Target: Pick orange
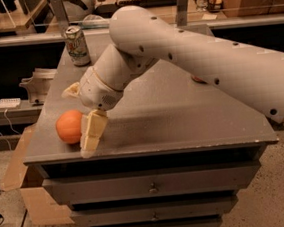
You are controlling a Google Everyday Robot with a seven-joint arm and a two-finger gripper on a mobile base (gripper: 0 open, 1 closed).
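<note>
Reaching looks nearly done: the gripper (80, 120) hangs at the cabinet top's (183, 126) eight o'clock corner, fingers spread wide, its near finger just at three o'clock of the orange (68, 126). Nothing is gripped yet; closing and lifting are left.

A: What is being obstructed around the orange (67, 126)?
B: Its right side is being crowded by the end effector (80, 122), fingers spread, near the bench's (183, 126) front-left corner.
A: And elsewhere?
B: The rear left is being occupied by a can (77, 45); the front right is being left free.
</note>
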